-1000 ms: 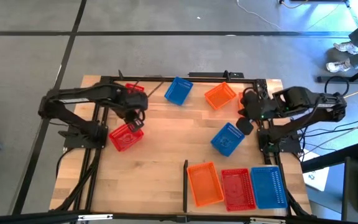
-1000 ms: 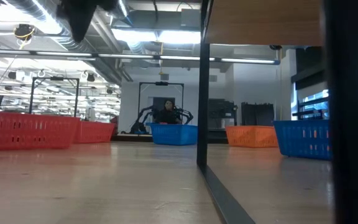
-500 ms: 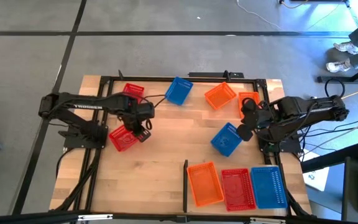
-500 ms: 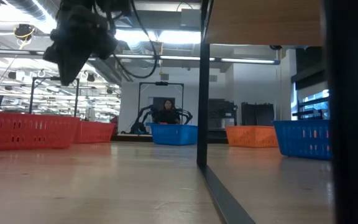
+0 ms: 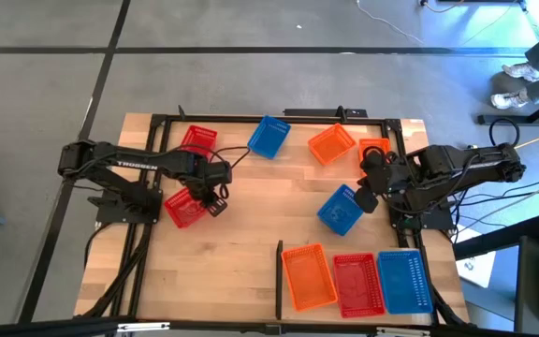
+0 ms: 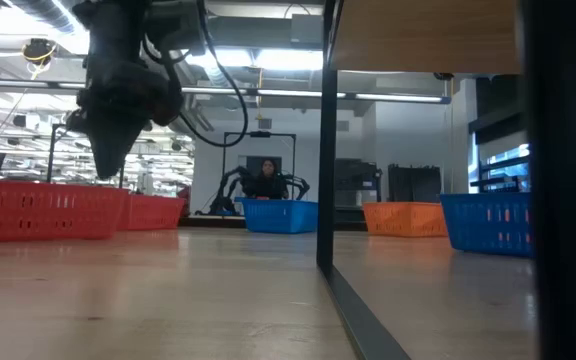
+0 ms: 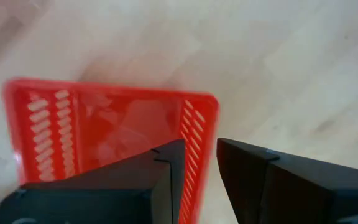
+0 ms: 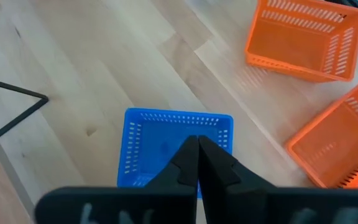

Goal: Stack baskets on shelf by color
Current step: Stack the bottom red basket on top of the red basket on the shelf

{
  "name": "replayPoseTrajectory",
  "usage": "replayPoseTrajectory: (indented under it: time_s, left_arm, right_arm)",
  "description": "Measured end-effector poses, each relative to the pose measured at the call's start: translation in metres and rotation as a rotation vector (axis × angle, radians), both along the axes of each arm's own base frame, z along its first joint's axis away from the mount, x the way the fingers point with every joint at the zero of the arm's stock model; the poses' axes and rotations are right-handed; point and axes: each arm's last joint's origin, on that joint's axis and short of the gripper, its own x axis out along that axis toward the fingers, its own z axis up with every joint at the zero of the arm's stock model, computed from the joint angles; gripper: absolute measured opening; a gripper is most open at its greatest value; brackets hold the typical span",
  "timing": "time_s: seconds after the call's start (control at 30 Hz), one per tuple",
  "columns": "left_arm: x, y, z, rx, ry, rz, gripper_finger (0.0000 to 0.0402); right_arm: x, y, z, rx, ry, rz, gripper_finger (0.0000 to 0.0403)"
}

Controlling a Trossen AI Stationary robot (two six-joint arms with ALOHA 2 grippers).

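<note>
Shelf [image 5: 241,239] holds 3 baskets set side by side at its near edge, right of the black divider strip [image 5: 279,279]: orange [image 5: 308,277], red [image 5: 356,284], blue [image 5: 403,281]. Whether any is already a stack, cannot tell.

6 loose baskets left: 2 red [image 5: 186,207] [image 5: 197,139], 2 blue [image 5: 269,137] [image 5: 342,209], 2 orange [image 5: 332,144] [image 5: 375,150].

Left gripper [image 7: 197,163] hangs over the near red basket's rim, jaws parted, nothing held. Right gripper [image 8: 197,152] hangs above the loose blue basket, jaws closed, empty.

Judgement: early stage; most sorting remains.
</note>
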Motion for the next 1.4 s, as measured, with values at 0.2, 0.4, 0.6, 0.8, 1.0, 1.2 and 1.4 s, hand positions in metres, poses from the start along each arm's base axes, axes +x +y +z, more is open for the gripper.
replayPoseTrajectory:
  time_s: [0.2,0.4,0.6,0.8,1.0,1.2,1.4]
  left_arm:
    - [0.002,-0.001,-0.003,0.011,-0.030,-0.005,0.0085]
    - [0.002,-0.001,-0.003,0.007,-0.031,-0.006,0.0085]
    - [0.002,-0.002,-0.003,0.005,-0.031,-0.008,0.0085]
    - [0.004,-0.007,-0.005,0.002,-0.022,-0.027,0.0085]
    - [0.010,-0.010,-0.016,0.013,0.017,-0.043,0.0085]
    - [0.015,-0.007,-0.030,0.080,0.084,-0.034,0.0085]
    - [0.020,-0.006,-0.042,0.097,0.124,-0.087,0.0067]
  right_arm:
    - [0.000,0.000,0.000,0.001,-0.004,0.001,0.0001]
    - [0.000,0.000,0.000,0.001,-0.004,0.001,0.0001]
    - [0.000,0.000,0.000,0.001,-0.004,0.001,0.0001]
    - [0.000,0.000,0.000,0.000,-0.003,0.002,0.0001]
    - [0.000,0.000,0.000,-0.001,-0.002,0.004,0.0001]
    - [0.000,0.000,0.000,-0.006,0.001,0.013,0.0001]
    - [0.000,0.000,0.000,-0.006,0.001,0.013,0.0001]
